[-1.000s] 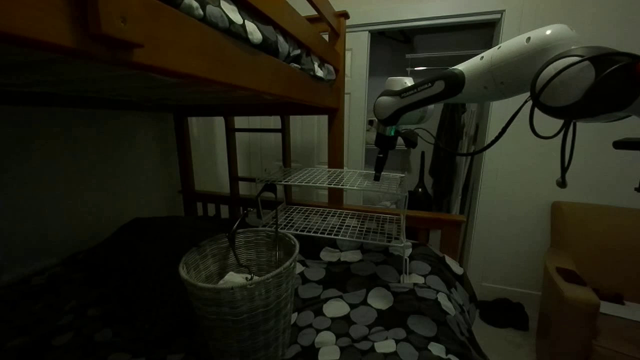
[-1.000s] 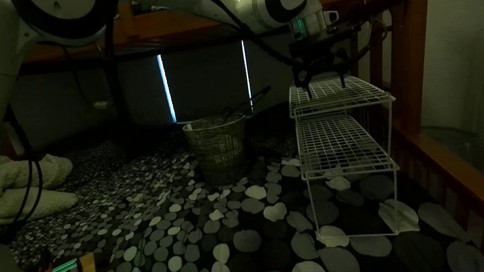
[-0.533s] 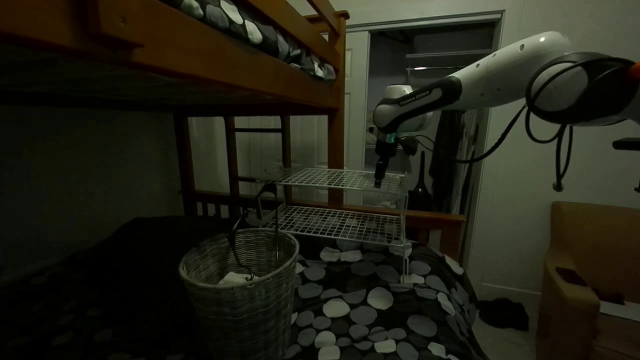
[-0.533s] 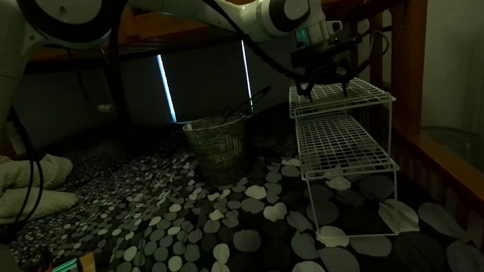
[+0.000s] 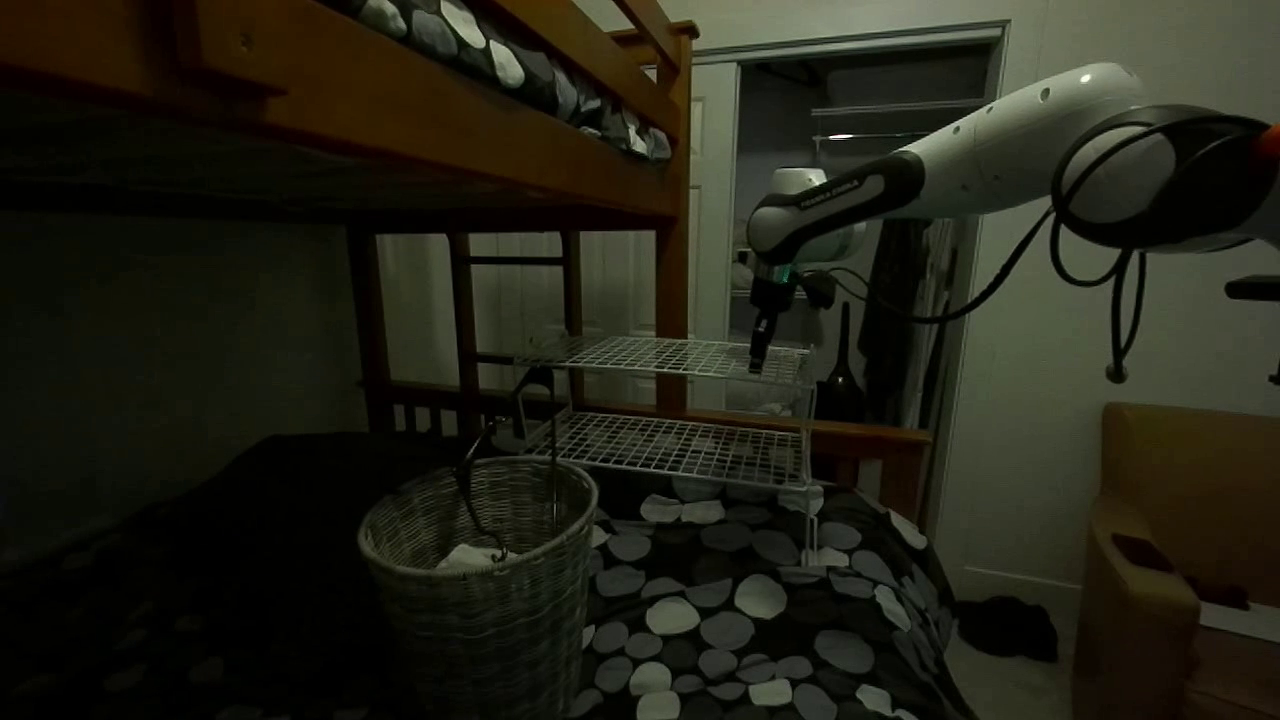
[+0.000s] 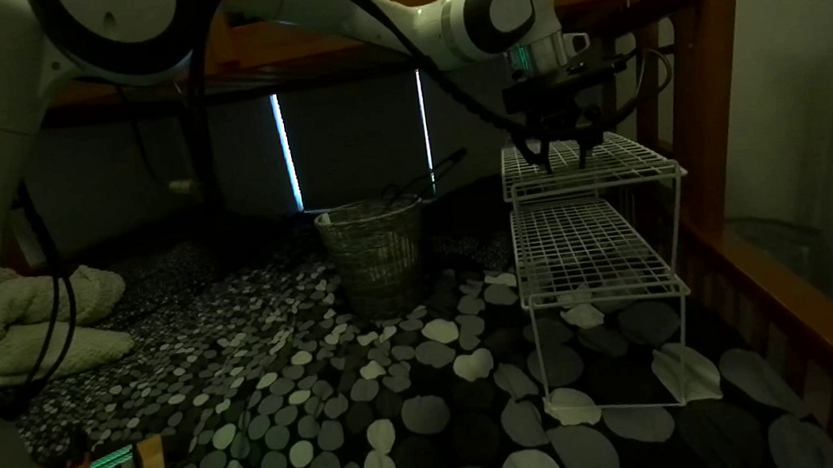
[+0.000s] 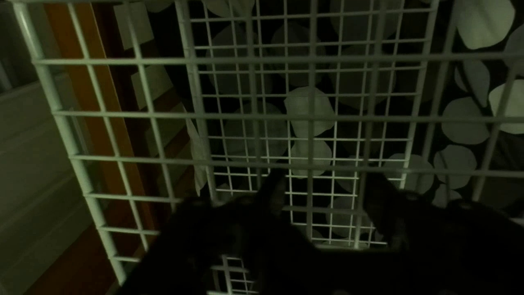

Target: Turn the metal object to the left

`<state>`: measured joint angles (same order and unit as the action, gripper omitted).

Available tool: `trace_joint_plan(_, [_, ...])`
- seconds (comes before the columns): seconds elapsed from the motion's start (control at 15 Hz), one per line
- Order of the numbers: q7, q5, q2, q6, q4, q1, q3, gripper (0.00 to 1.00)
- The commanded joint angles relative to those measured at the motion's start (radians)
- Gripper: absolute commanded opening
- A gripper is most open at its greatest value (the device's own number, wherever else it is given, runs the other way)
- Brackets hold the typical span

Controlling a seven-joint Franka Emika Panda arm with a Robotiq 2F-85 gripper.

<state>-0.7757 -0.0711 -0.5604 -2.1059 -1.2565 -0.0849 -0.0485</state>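
Observation:
The metal object, a pale two-tier wire rack (image 5: 655,352), stands upright on the bed in both exterior views. My gripper (image 6: 565,165) points down onto its upper tier, close to the end nearest the arm base. Seen from the wrist, the fingers of the gripper (image 7: 323,186) stand apart, with wires of the upper grid (image 7: 311,119) crossing the gap between them. The right fingertip lies right beside one wire. Darkness hides whether the tips reach through the mesh. No wire is visibly pinched.
A woven basket (image 5: 480,610) with dark hangers in it stands beside the rack. A wooden bed rail (image 6: 807,305) runs along the rack's far side. The upper bunk (image 5: 480,130) overhangs the bed. A tan armchair (image 5: 1140,560) stands off the bed.
My gripper came down onto the upper tier, and its fingers have drawn closer together. The rack's top has shifted very slightly to the right in an exterior view.

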Motion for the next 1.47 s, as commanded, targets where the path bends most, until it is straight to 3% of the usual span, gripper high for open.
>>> trace_joint_plan(0.0, [-0.043,0.000,-0.039,0.011,0.015,-0.007,-0.011,0.73])
trace_joint_plan(0.27, [-0.019,-0.028,-0.070,0.012,0.039,0.002,0.005,0.86])
trace_joint_plan(0.33, [-0.015,-0.027,-0.076,0.011,0.047,0.002,0.006,0.36])
trace_joint_plan(0.4, [-0.015,-0.026,-0.075,0.006,0.045,0.002,0.005,0.33])
trace_joint_plan(0.67, [-0.002,-0.007,-0.063,0.027,0.052,-0.001,-0.002,0.05])
trace_joint_plan(0.87, [-0.031,0.058,-0.040,0.077,0.063,-0.024,-0.033,0.05])
trace_joint_plan(1.0, [-0.076,0.113,-0.006,0.081,0.063,-0.051,-0.052,0.02])
trace_joint_plan(1.4, [-0.220,0.312,0.074,0.071,0.051,-0.154,-0.093,0.04])
